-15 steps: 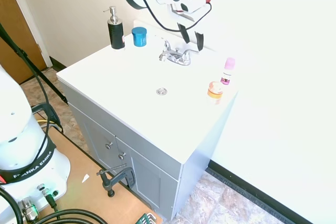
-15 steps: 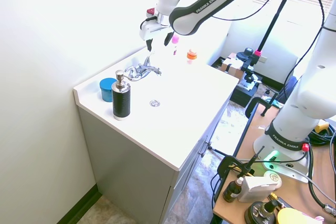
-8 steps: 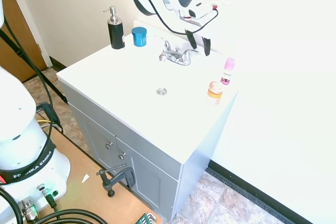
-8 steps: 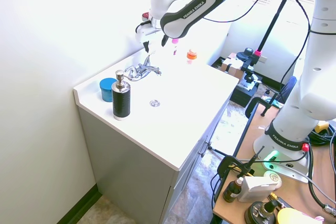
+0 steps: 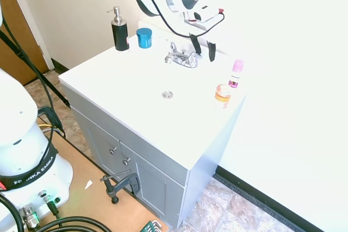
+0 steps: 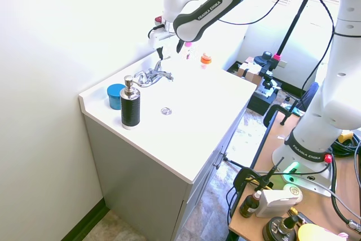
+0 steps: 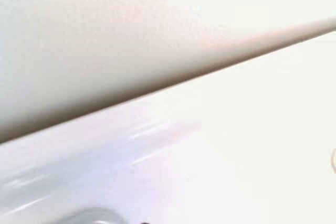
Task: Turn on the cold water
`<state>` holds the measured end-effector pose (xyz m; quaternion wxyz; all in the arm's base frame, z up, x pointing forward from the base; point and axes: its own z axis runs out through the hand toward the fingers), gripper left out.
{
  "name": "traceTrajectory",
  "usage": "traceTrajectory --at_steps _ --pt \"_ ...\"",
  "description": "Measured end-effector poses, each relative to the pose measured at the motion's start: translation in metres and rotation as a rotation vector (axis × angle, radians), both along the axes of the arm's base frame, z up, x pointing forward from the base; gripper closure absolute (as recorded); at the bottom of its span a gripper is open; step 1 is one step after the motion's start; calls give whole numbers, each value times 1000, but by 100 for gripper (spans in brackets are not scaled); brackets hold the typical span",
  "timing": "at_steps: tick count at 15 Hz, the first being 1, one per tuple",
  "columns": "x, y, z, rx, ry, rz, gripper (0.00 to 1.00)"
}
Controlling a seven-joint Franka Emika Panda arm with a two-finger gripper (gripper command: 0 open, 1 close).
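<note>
The open-jawed gripper (image 5: pixel 203 46) hovered just behind the chrome tap (image 5: pixel 181 57), where it was close to the cold lever.

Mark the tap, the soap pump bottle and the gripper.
tap (image 5: pixel 182 57), first exterior view, on the chrome body between the handles.
soap pump bottle (image 5: pixel 120 34), first exterior view, on the black body.
gripper (image 5: pixel 202 48), first exterior view, midway between the open fingertips.

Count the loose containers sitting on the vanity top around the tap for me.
4: black soap pump bottle and blue jar at the back corner on one side of the tap; pink-capped bottle and orange-lidded jar on the other side.
</note>
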<state>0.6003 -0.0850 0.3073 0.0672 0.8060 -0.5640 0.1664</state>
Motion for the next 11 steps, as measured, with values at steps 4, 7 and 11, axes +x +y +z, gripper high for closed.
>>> traceTrajectory --at_steps 4,7,11 --pt "-25 -2 -2 13 26 -10 0" --pt "-45 -2 -7 25 46 -15 0" --pt "-75 2 -4 51 53 -9 0"
